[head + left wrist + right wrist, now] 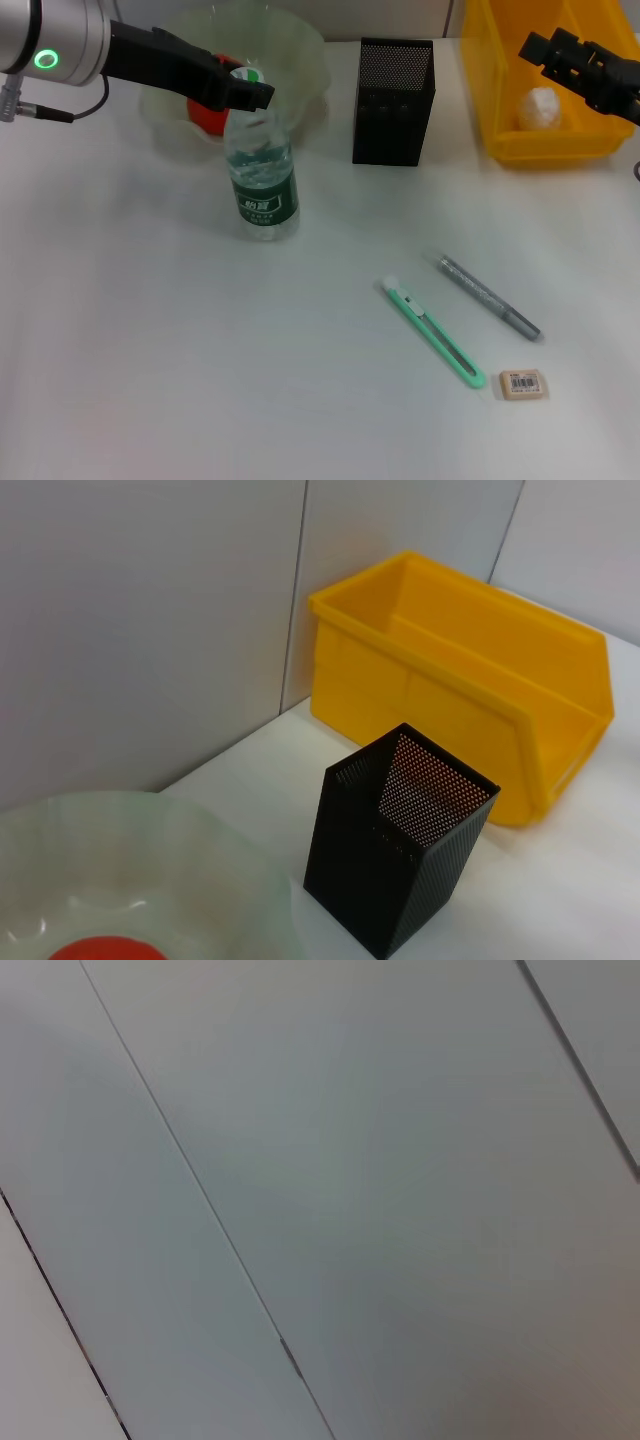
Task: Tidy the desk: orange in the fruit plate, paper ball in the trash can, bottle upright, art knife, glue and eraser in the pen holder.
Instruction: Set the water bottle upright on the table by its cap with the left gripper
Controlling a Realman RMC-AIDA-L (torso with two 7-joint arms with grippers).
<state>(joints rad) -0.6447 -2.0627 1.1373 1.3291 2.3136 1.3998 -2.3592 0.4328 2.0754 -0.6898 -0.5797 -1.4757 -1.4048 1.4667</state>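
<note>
While our left gripper (250,90) sits at the upright bottle's (263,180) cap, we can't tell its grip. Right gripper (545,50) hovers over the trash can (500,120), paper ball (541,108) inside; opening unclear. Orange (205,115) in fruit plate (300,50).

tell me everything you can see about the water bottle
The water bottle is clear plastic with a dark green label around its lower body and a green and white cap. It stands upright on the white desk, in front of the pale translucent fruit plate that holds the orange. It looks partly filled with water. The left hand is at the cap, though whether it grips it is unclear.
</note>
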